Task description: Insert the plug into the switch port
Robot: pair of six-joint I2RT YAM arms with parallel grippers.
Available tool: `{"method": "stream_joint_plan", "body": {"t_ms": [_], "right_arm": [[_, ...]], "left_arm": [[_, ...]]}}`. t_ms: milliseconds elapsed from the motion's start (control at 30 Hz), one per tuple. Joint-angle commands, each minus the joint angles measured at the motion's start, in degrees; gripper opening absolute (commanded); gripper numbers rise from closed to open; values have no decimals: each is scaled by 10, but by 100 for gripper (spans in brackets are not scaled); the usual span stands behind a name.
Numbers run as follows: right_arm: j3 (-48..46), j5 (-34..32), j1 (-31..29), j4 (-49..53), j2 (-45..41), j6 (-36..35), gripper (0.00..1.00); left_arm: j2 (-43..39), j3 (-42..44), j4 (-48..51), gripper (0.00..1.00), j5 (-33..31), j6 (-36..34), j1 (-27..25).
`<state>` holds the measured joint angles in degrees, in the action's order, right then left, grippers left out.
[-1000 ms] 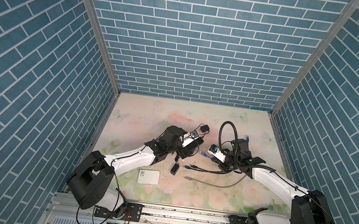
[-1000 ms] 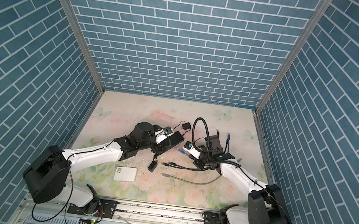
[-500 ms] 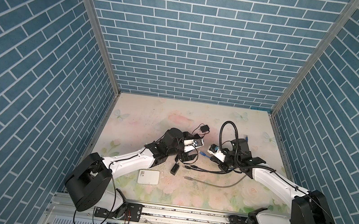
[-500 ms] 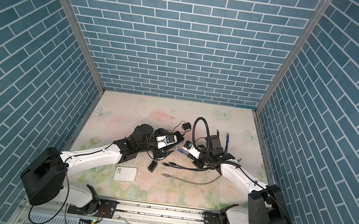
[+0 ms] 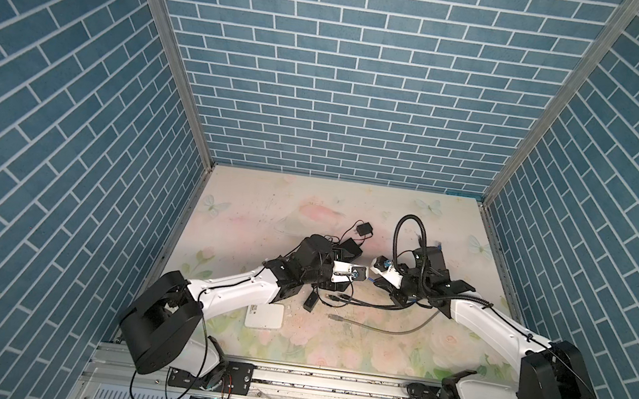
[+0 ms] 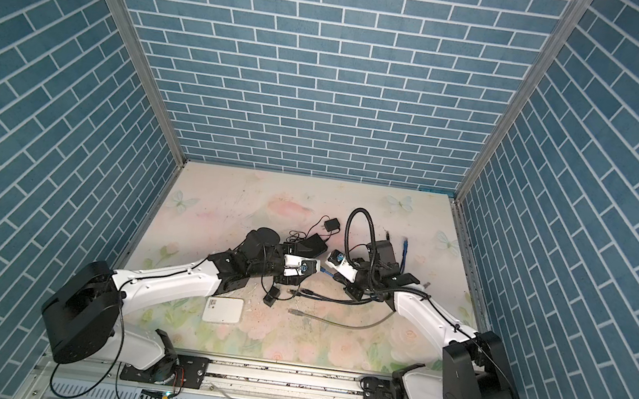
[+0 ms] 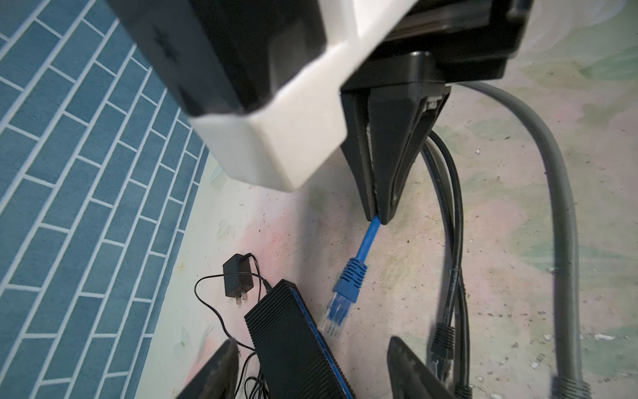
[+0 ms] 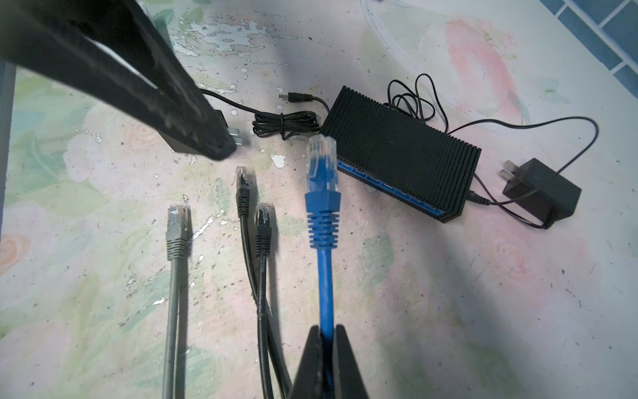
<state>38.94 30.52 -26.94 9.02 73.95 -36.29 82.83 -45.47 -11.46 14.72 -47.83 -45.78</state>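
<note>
Right now the right tool is clamped together on the blue cable, a little behind the blue plug. The plug hangs free of the tabletop, just beside the switch. Its clear tip points toward the end of the switch's blue port face and sits in no port.

The switch is a black ribbed box lying flat. A thin black lead runs from its far end to a power adapter that rests close beside that end.

The left tool has its fingers apart. In the left wrist view the near end of the switch shows between them, with a gap on each side. How high the tool is above the switch is hard to judge from these angles.

On the port side of the switch, further out than the blue plug, two black plugs and a grey plug lie on the tabletop. Well away from the switch, a white box lies beside the left arm in both top views.
</note>
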Motion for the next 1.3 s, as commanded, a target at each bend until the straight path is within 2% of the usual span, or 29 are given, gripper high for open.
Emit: {"method": "stream_joint_plan", "body": {"t_ms": [0,233,467,1000,1267], "right_arm": [[5,28,1,16,-14,-11,0],[10,52,1,30,-21,-15,0],[21,64,1,49,-17,-23,0],[23,70,1,52,-17,-26,0],[21,76,1,38,-16,-26,0]], "left_arm": [[15,2,-1,65,14,-22,-5],[27,1,-12,53,12,-38,-6],[36,-5,-14,49,11,-50,-7],[53,-22,18,25,24,-57,-19],[52,-22,15,21,25,-58,-20]]}}
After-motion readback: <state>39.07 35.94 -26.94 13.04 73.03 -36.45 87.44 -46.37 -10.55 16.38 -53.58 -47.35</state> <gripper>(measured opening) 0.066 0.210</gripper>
